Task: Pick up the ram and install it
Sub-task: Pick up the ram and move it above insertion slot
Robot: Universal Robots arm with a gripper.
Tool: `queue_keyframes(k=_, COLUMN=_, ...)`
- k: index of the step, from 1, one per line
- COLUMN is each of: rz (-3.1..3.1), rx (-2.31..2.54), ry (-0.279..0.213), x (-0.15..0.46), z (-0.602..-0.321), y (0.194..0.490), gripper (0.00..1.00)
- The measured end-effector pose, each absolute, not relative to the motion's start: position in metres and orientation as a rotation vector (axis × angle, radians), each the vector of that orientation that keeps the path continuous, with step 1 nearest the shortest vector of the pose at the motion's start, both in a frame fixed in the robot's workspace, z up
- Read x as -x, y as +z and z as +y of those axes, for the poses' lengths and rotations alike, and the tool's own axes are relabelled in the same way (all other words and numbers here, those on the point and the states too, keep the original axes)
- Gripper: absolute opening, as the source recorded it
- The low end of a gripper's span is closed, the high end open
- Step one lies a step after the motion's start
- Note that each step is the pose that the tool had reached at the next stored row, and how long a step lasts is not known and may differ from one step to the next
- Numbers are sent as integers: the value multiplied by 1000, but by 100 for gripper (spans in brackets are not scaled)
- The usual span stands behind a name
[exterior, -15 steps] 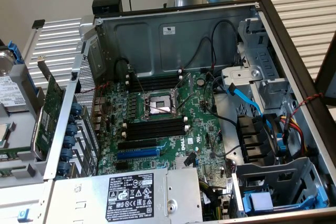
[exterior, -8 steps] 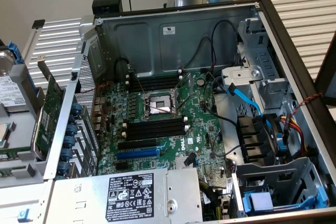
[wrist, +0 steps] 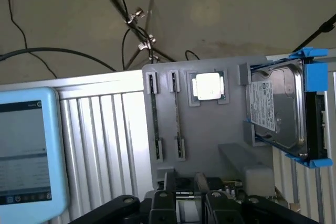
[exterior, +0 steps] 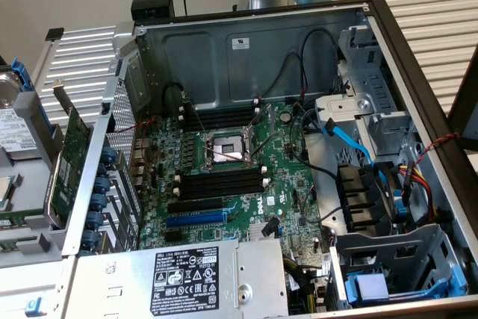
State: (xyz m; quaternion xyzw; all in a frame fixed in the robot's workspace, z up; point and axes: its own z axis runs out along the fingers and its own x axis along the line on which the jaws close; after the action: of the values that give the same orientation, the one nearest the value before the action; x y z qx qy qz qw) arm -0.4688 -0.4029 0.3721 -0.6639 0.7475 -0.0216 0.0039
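Wrist view: gripper, jaws apart, facing a grey rack. The ram stands on edge in a rack slot, with a similar strip just beside it. A CPU and a hard drive in a blue caddy sit further along the rack. Exterior view: open case holding the motherboard, with black slots on either side of the socket.

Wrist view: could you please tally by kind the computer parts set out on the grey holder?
ram sticks: 2
processor: 1
hard drive: 1
expansion card: 1
Total: 5
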Motion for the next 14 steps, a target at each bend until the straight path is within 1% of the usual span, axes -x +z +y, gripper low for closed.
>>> queue_keyframes(k=1, rz=2342, rx=2081, ry=-68, x=469, z=-403, y=372, gripper=30)
queue_keyframes(k=2, rz=2342, rx=2081, ry=-68, x=469, z=-403, y=372, gripper=36)
queue_keyframes(k=14, rz=2299, rx=2125, ry=-64, x=477, z=-406, y=360, gripper=36)
